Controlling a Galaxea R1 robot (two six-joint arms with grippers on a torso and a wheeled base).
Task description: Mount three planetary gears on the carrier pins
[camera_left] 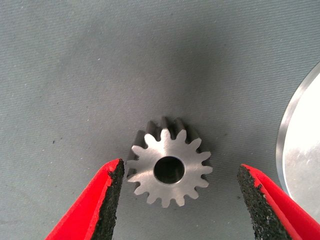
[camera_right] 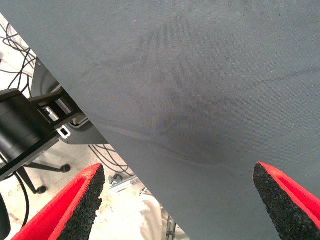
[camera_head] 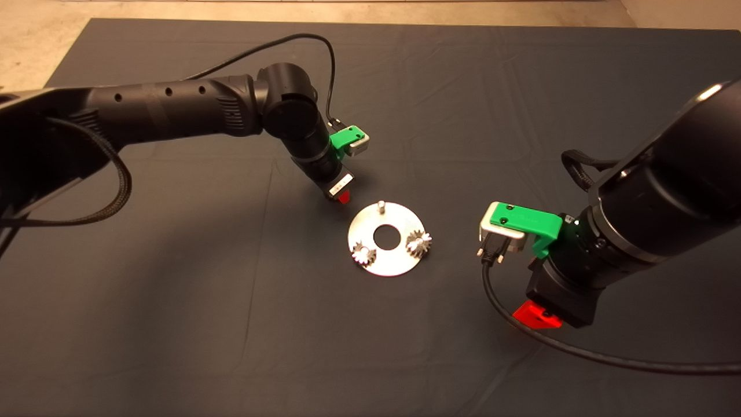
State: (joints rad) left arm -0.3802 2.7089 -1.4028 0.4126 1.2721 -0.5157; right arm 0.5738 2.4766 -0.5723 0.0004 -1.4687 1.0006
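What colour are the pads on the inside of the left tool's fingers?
Black, rough-textured pads backed by red fingers, either side of the loose gear. Best seen in the left wrist view.

The dark mat [camera_head: 173, 324] carries a silver disc [camera_head: 399, 260] and, just beside it, a loose gear [camera_left: 168, 168].

A planetary gear [camera_left: 169, 169] lay flat on the dark mat [camera_left: 100, 65], bore upward, between the left gripper's [camera_left: 180, 200] spread fingers, touching neither pad. The silver disc's [camera_left: 302, 150] rim lay near it.
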